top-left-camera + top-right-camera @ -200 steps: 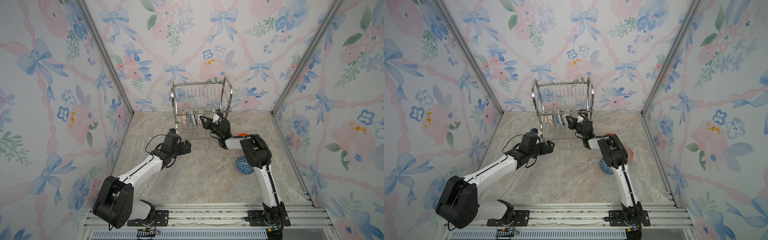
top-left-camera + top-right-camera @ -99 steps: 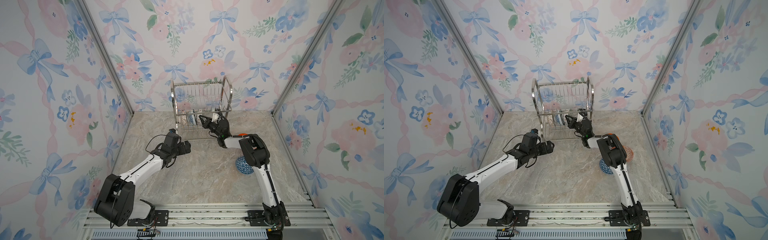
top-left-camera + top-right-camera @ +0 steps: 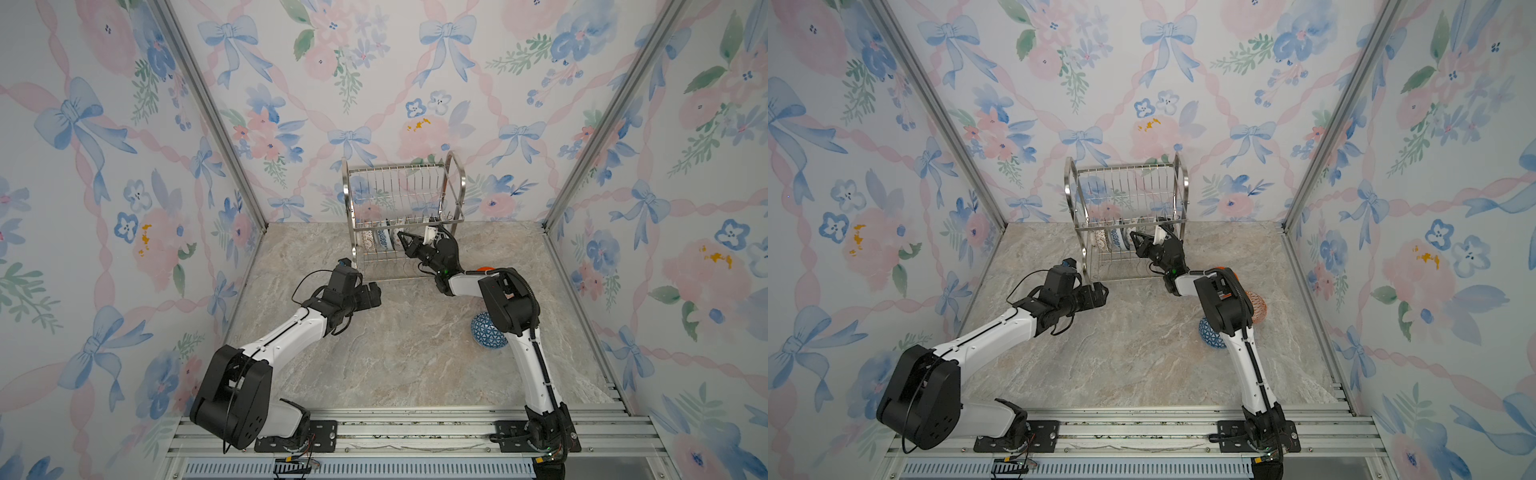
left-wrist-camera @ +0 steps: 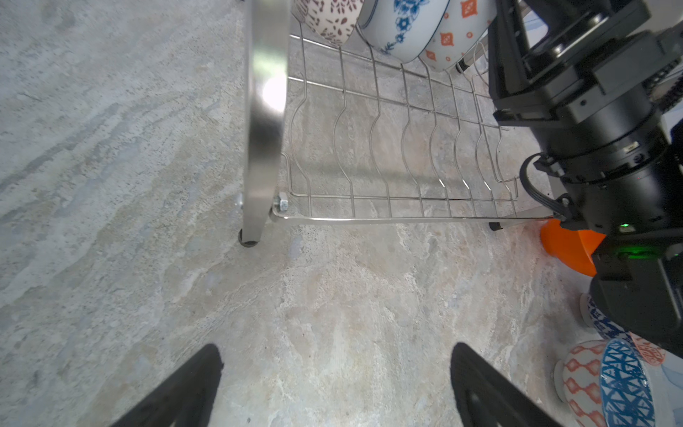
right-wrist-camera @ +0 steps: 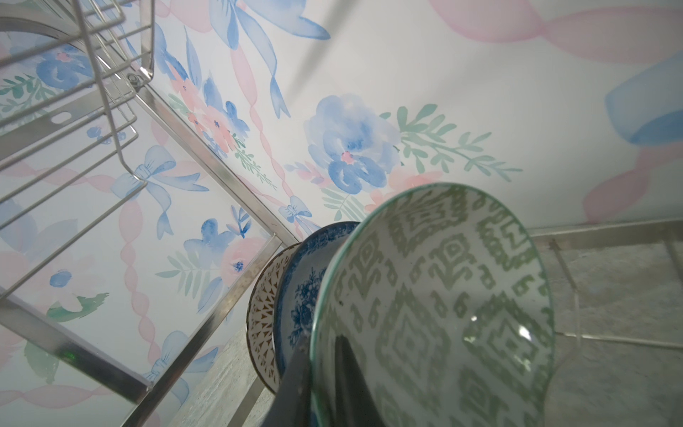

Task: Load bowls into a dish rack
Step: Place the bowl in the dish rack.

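Third bowl is going in: the right hand (image 3: 405,242) has its fingers (image 5: 349,373) astride the rim of the green-grey bowl (image 5: 436,307), on edge in the dish rack's (image 4: 264,111) lower tier beside the blue floral bowl (image 5: 303,295) (clamped or loose, hard to tell), so next it should release and back out cleanly.

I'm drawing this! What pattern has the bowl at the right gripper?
The bowl shows grey-green geometric shapes; best in right wrist view.

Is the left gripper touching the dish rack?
Apart. The left wrist view shows bare floor between the left gripper and the leg of the dish rack.
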